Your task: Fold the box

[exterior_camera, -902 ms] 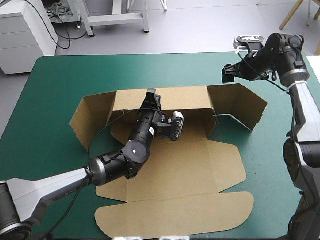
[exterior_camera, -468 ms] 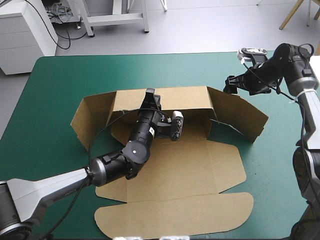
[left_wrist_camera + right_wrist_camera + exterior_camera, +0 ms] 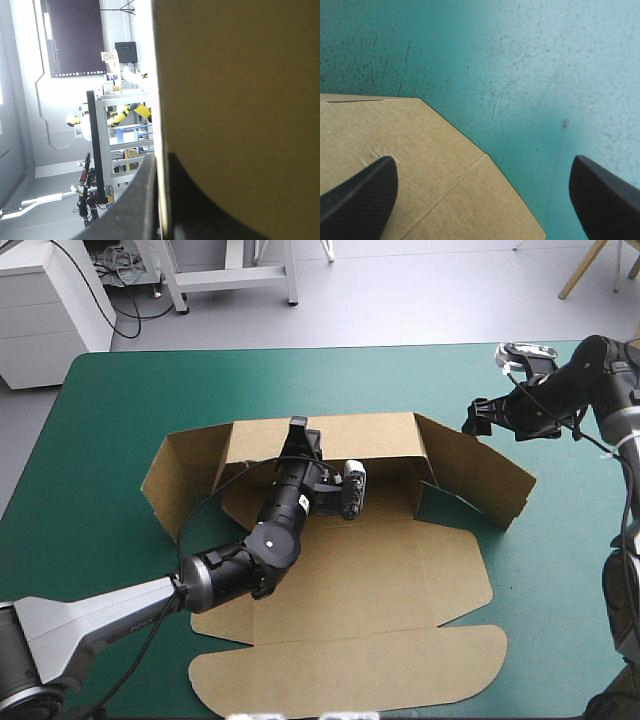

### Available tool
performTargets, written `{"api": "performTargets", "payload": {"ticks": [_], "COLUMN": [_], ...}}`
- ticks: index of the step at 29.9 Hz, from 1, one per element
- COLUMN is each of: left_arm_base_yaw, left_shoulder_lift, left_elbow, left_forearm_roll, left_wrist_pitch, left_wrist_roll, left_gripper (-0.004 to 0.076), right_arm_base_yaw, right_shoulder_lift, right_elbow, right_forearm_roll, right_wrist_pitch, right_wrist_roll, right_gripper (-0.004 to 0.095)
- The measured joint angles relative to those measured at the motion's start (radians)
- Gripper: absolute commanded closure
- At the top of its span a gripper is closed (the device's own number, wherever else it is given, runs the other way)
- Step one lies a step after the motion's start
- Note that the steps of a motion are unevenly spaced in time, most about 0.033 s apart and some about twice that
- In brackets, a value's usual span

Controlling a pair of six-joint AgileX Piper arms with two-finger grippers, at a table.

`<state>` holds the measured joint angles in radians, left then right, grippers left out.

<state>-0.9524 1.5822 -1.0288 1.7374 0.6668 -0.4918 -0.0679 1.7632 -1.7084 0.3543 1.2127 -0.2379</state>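
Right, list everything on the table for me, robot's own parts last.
box: one, brown, middle of the table; back wall and both end flaps raised, base and rounded lid flat toward the near edge.
table cover: one, teal-green, over the whole table top, under the box.
left gripper: one, black fingers, shut on the top edge of the box's back wall.
right gripper: one, black fingers, open, above the far corner of the box's right end flap.
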Motion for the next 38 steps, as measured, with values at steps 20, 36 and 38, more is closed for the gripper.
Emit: {"api": "performTargets", "payload": {"ticks": [20,36,38], "left_arm_base_yaw": [0.0,0.0,0.0], "left_shoulder_lift": [0.0,0.0,0.0], "left_elbow": [0.001,0.001,-0.001], "left_forearm_roll": [-0.007,-0.015,-0.016], "left_wrist_pitch": [0.044,0.054,0.054], "left_wrist_roll": [-0.022,-0.033,-0.038], "left_gripper": [0.0734,0.0734,0.0734], "right_arm_base_yaw": [0.0,-0.001,-0.001], "right_shoulder_lift": [-0.033,-0.22,-0.22], "right_elbow": [0.08,0.322,0.314], "right_forearm_roll": [0.04,0.032,0.031], "right_wrist_pitch": [-0.013,-0.159,-0.172], "right_wrist_roll": [-0.001,-0.016,-0.007], "right_gripper": [0.0058,0.0062,0.0062]}}
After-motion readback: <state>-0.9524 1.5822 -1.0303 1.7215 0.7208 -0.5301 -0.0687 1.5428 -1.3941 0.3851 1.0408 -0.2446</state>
